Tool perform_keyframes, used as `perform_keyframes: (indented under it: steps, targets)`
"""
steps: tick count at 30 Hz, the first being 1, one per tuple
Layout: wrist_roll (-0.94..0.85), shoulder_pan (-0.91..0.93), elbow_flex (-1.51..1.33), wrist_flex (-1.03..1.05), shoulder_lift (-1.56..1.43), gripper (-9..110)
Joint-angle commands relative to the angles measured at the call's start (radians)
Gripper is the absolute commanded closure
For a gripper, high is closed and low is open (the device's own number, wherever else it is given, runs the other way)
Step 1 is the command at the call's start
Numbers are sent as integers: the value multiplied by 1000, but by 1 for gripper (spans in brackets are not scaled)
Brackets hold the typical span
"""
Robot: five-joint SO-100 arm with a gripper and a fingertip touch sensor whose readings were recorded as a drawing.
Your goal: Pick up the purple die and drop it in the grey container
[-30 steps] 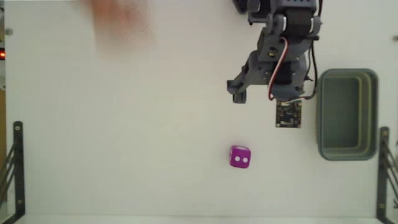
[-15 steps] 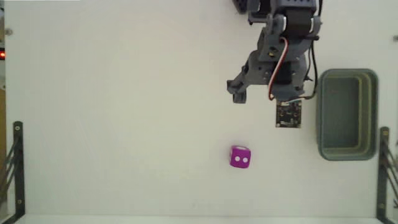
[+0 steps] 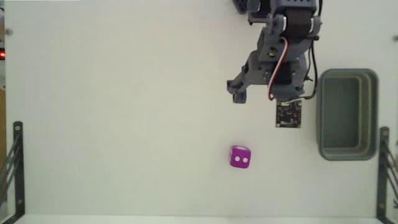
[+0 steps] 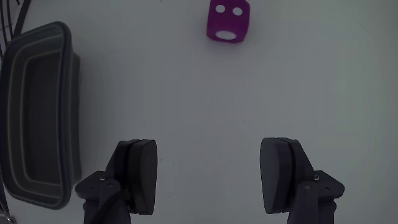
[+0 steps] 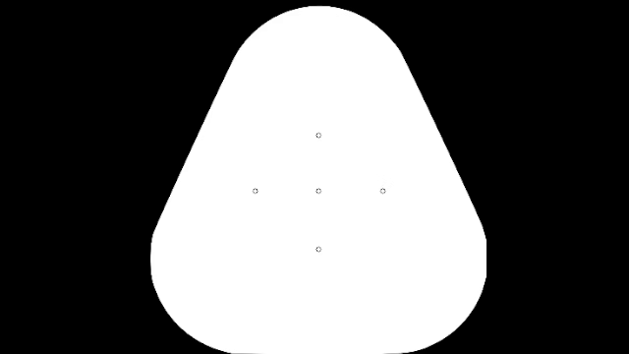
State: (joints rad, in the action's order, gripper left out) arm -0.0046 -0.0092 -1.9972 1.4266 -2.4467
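Note:
The purple die [image 3: 240, 157] lies alone on the white table, two white pips on its top face, below the arm in the fixed view. In the wrist view the purple die [image 4: 227, 21] sits far ahead at the top edge. My gripper [image 3: 268, 98] hangs above the table, well short of the die, and in the wrist view the gripper [image 4: 210, 149] is open with only bare table between its dark fingers [image 4: 138, 174]. The grey container [image 3: 347, 73] stands at the right of the fixed view, beside the arm. The wrist view has the same grey container [image 4: 73, 124] on its left.
A small black circuit board [image 3: 289, 114] rides on the arm between the gripper and the tub. Black metal brackets [image 3: 15, 168] stand at the left and right [image 3: 385, 168] table edges. A red light [image 3: 2, 55] glows at the left edge.
A blurred pinkish shape at the top left one second ago is gone. The arm, die and container have not moved.

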Motion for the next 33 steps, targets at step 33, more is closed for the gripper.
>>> perform_keyframes:
  steps: [33]
  targets:
    - [5, 9, -2, 4, -34, -9]
